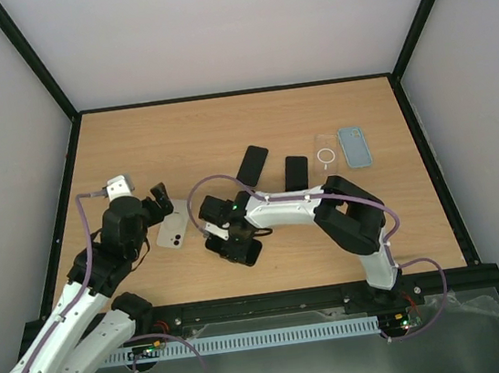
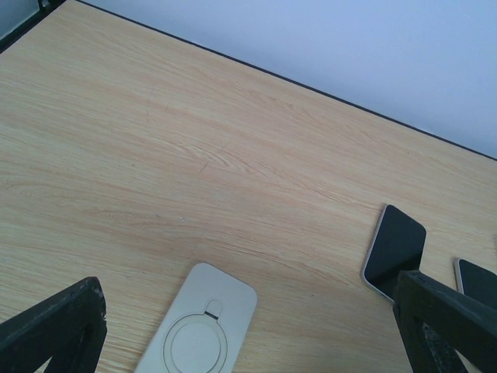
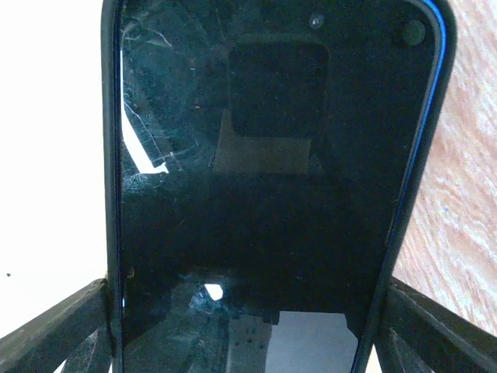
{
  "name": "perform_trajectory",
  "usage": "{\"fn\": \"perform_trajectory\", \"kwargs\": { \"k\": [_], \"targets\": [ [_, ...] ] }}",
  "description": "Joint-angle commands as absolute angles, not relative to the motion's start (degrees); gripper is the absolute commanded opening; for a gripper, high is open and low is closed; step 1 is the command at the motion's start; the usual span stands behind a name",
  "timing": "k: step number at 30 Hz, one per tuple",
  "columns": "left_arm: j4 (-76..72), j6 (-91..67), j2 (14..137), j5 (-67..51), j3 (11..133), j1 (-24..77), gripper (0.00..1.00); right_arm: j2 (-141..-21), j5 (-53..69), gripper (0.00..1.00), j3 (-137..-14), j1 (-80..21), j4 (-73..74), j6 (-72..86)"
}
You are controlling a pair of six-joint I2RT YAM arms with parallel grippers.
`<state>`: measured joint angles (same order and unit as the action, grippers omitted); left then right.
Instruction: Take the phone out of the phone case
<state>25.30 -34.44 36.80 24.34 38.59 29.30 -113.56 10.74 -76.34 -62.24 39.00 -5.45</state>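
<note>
A black phone in a dark case (image 3: 264, 171) fills the right wrist view, screen up, with a blue edge along its right side. My right gripper (image 3: 248, 330) is closing on it, one finger on each long side. In the top view the right gripper (image 1: 230, 235) is closing on this phone (image 1: 250, 252) at the table's middle. A white case with a ring on its back (image 2: 200, 330) lies face down well below the open fingers of my left gripper (image 2: 248, 311). In the top view the left gripper (image 1: 156, 204) sits just left of that white case (image 1: 173, 226).
Two black phones (image 1: 251, 165) (image 1: 296, 173) lie screen up behind the right gripper. A clear case (image 1: 326, 151) and a blue case (image 1: 354, 146) lie at the back right. The black frame rail (image 1: 237, 92) edges the table.
</note>
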Motion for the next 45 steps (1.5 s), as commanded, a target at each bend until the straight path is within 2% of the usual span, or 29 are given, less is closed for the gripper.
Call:
{"fn": "perform_trajectory", "kwargs": {
  "k": [1,3,9,16,19,23,27,31,36,45],
  "targets": [
    [25.9,-33.7,36.3,24.5,37.9,28.8,0.99,-120.3,5.7,0.82,-73.2,-61.8,39.8,-1.7],
    [25.9,-33.7,36.5,24.4,38.0,28.7,1.00,-120.6,5.4,0.77,-72.7,-61.7,39.3,-0.7],
    [25.8,-33.6,36.5,24.3,37.9,28.6,1.00,-115.8,9.0,0.54,-70.9,-59.2,37.0,-0.5],
    [25.0,-33.5,37.5,22.7,37.6,27.9,1.00,-100.8,14.3,0.41,-66.0,-52.2,33.7,-4.4],
    [23.1,-32.1,38.8,18.3,37.2,27.9,0.96,-93.7,14.7,0.39,-62.2,-49.6,31.1,-6.3],
    [15.6,-32.9,40.8,3.3,34.1,28.0,0.80,-83.3,16.2,0.36,-55.3,-45.8,25.3,-6.5],
    [0.3,-42.1,42.3,-8.0,26.5,30.4,0.69,-75.1,16.9,0.35,-49.5,-43.1,20.9,-5.9],
    [-11.4,-47.0,45.2,-3.9,23.6,39.3,0.69,-69.4,16.4,0.35,-45.2,-42.7,17.3,-5.9],
    [-16.7,-47.5,56.5,2.2,28.0,49.3,0.73,-66.6,17.4,0.35,-44.0,-42.7,15.4,-6.1],
    [-21.5,-51.7,72.0,2.9,35.9,51.5,0.65,-64.1,19.1,0.35,-42.7,-42.7,14.3,-6.3]
  ]
}}
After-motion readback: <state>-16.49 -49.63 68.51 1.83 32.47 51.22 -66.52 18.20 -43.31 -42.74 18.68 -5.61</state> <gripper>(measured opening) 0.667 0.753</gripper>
